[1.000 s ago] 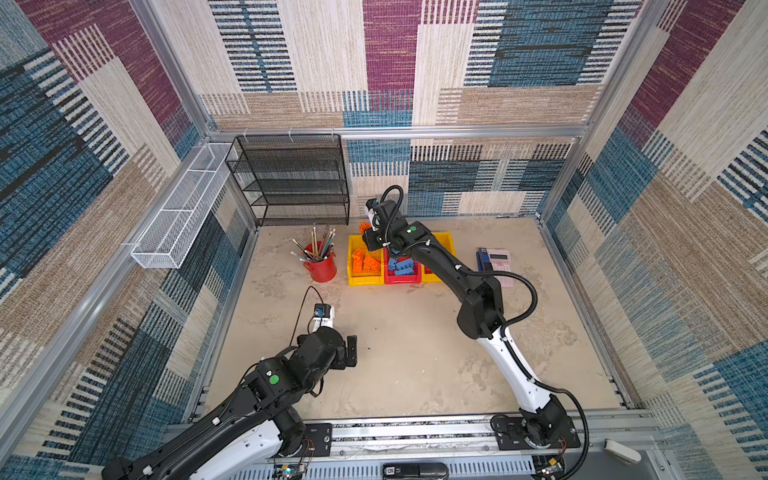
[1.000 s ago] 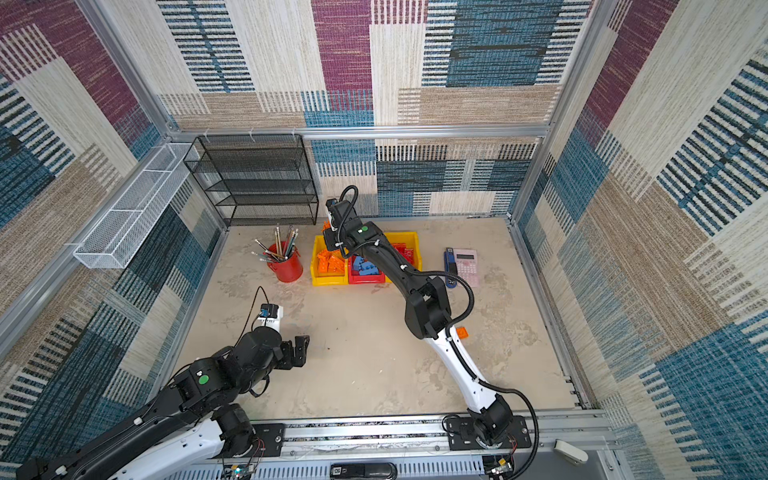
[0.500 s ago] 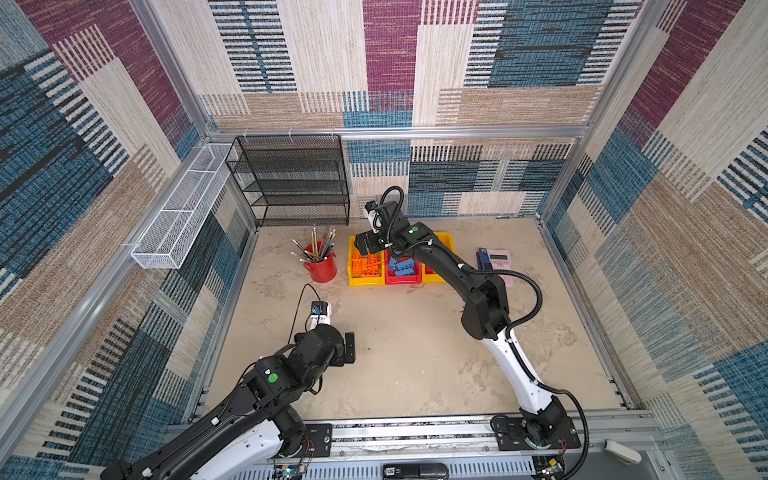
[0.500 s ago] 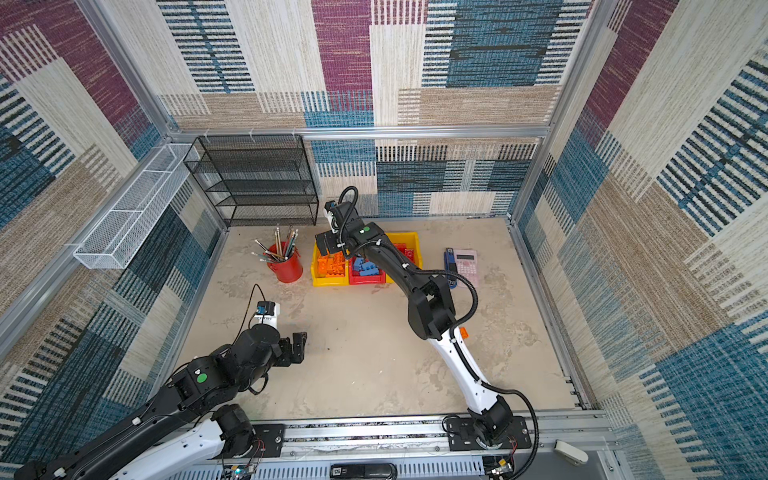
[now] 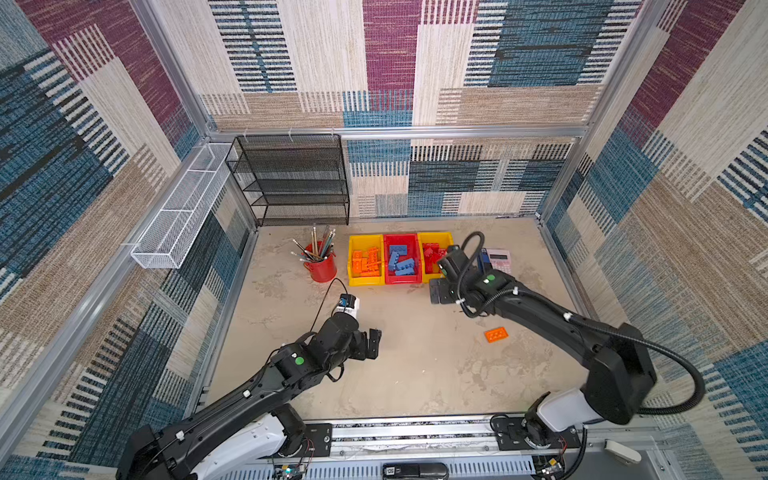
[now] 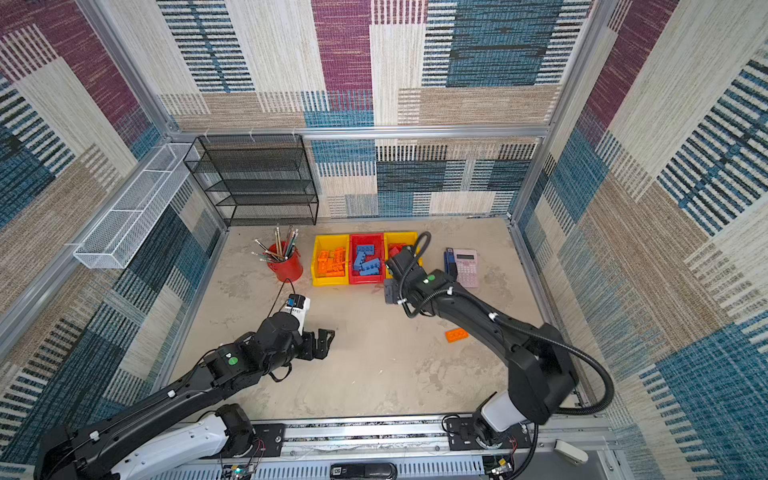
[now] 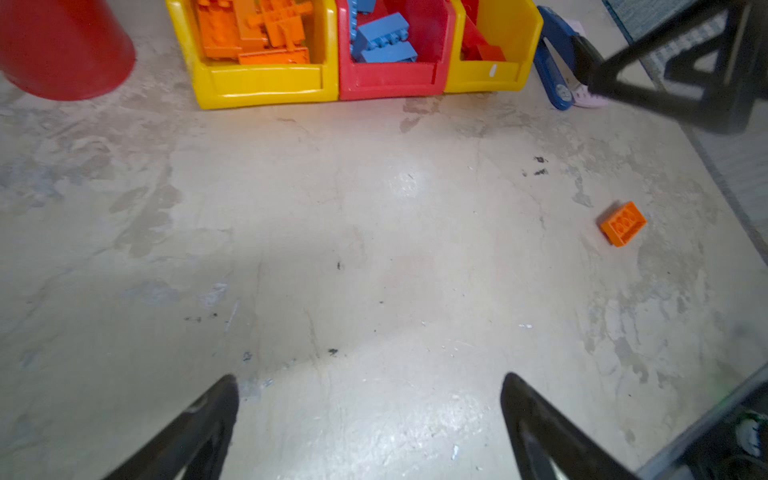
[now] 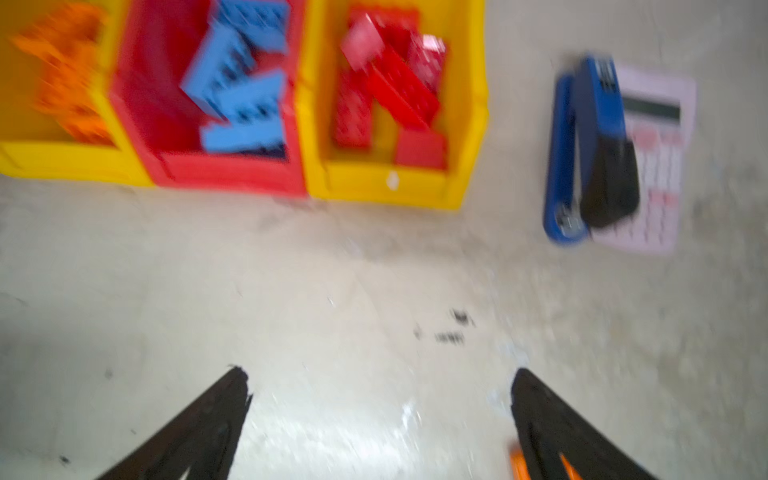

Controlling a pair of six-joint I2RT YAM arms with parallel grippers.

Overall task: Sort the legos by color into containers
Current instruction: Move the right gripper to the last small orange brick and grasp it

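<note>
Three glossy, open-topped rectangular bins stand side by side with their walls touching, each with a lowered front lip. The middle one, a red plastic bin (image 5: 401, 281), holds smooth blue studded bricks (image 5: 401, 262) lying at mixed angles. The yellow plastic bin (image 5: 365, 281) against its left wall holds a heap of orange studded bricks (image 5: 366, 262). The second yellow bin (image 5: 435, 239), on its right, holds red studded bricks (image 8: 390, 91).

One small flat orange rectangular brick (image 5: 496, 334) lies alone on the mottled beige tabletop (image 5: 415, 374), well in front of the red bin and off to its right. Its hollow underside faces up and its long axis runs roughly parallel to the red bin's front lip, slightly tilted.

The right gripper (image 5: 439, 291) hangs just in front and to the right of the red bin, its black wedge-shaped fingers (image 8: 216, 415) spread wide with nothing between them. Its wrist view is blurred, and an orange smear beside one finger may be the loose brick.

The left gripper (image 5: 373, 343) hovers well in front of the red bin, slightly left, also spread and empty.
</note>
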